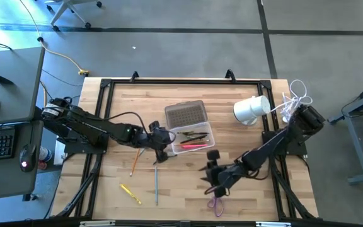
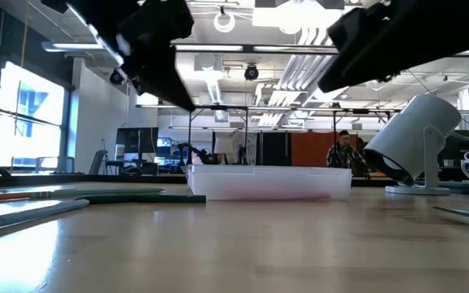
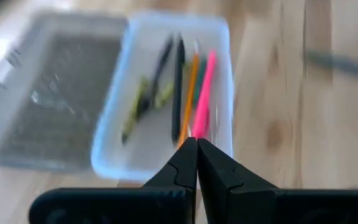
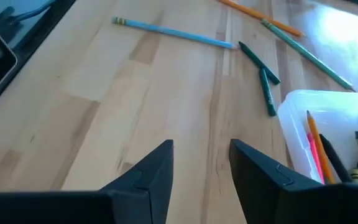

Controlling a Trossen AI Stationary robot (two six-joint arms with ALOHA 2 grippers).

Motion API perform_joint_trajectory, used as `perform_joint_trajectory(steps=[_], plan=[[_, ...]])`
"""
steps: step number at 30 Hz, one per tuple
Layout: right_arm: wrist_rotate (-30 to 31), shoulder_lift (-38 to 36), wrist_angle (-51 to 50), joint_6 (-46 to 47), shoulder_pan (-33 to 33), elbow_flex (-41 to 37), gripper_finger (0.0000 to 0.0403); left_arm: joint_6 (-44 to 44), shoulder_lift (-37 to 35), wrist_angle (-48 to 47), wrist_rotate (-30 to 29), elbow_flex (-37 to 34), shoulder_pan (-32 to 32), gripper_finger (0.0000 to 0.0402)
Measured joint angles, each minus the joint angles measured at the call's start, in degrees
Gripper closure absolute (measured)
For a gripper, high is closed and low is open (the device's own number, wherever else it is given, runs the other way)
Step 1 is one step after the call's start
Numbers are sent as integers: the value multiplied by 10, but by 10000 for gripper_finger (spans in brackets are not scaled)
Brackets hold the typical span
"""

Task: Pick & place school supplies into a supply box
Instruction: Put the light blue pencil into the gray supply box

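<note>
Nearest the front edge, low in the high view, a small pair of purple-handled scissors point(image 1: 216, 204) lies on the pale wooden table point(image 1: 244, 145), just below the right gripper point(image 1: 213, 180). That claw hangs with its two dark fingers point(image 4: 155, 171) partly open and nothing between them. I judge it is placed there because the scissors are its nearest loose item.

To the lower left, a short yellow pencil point(image 1: 130, 193) lies on a diagonal. A thin blue pencil point(image 1: 156, 186) beside it runs almost straight up the frame. Higher, an orange pencil point(image 1: 135, 161) slants up toward the box.

At mid-frame sits the clear plastic rectangular supply box point(image 1: 193, 139), with its greyish textured lid point(image 1: 185, 114) folded open on the far side. Its open tray faces up, presumably so that pens can simply be dropped in. Already inside are a pink pen point(image 3: 204, 93), an orange pencil point(image 3: 190, 96) and a black pen point(image 3: 179, 81), all lying along the box's long axis, which runs left to right in the high view.

The left gripper point(image 1: 159, 141) hangs at the box's left end with its fingertips point(image 3: 188, 163) pressed together, gripping nothing I can see.

Farthest, in the upper right, a white cylindrical object point(image 1: 252, 108) stands well apart.
</note>
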Motion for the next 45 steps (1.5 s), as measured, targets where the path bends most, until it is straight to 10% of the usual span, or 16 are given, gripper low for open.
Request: perform_joint_trajectory(steps=[11, 45], plan=[[-10, 0, 21, 0, -41, 0, 263, -111, 0, -136, -22, 0, 25, 355], [-49, 0, 23, 0, -42, 0, 263, 2, 42, -236, 97, 0, 160, 349]])
